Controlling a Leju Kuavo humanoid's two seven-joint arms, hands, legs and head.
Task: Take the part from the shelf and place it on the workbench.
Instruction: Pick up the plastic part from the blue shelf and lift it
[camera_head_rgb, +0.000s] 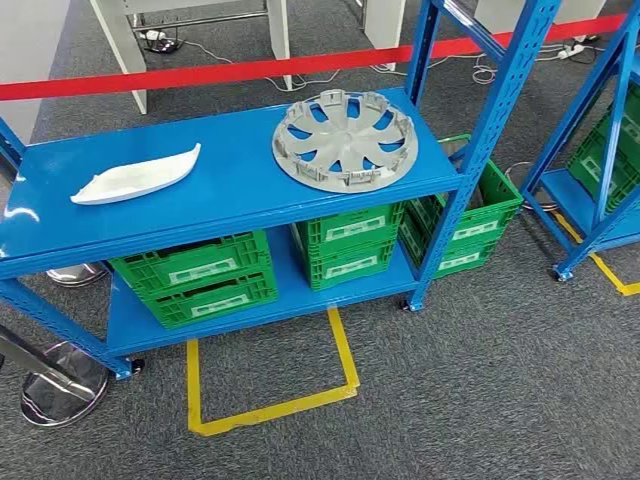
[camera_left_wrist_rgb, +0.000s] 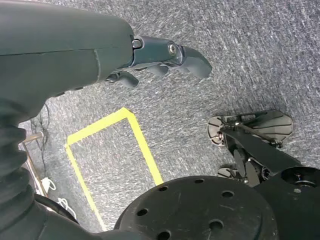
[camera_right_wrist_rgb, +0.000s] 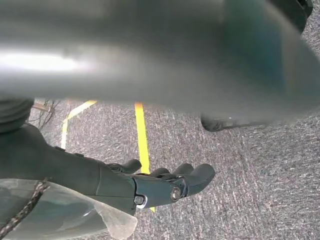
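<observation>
Nearest to us, both arms hang at our sides over the grey carpet. The left robot hand (camera_left_wrist_rgb: 166, 57) holds nothing, its fingers lying loosely extended; the right robot hand (camera_right_wrist_rgb: 170, 182) is likewise empty, fingers slack and a little apart. A yellow floor marking (camera_head_rgb: 272, 375) sits just in front of the blue shelf (camera_head_rgb: 226, 205), so we judge the step in hand is the approach: we square ourselves to that outline before lifting an arm.

On the shelf's top board lie two candidate parts, well apart: a white curved panel (camera_head_rgb: 136, 178) towards the left and a silver wheel cover (camera_head_rgb: 345, 140) towards the right. The task sentence does not say which is meant. Either way, we do well to reach from above, keep clear of the blue upright (camera_head_rgb: 483, 140) beside the wheel cover, and grip at an edge. Green crates (camera_head_rgb: 198, 278) fill the lower board.
</observation>
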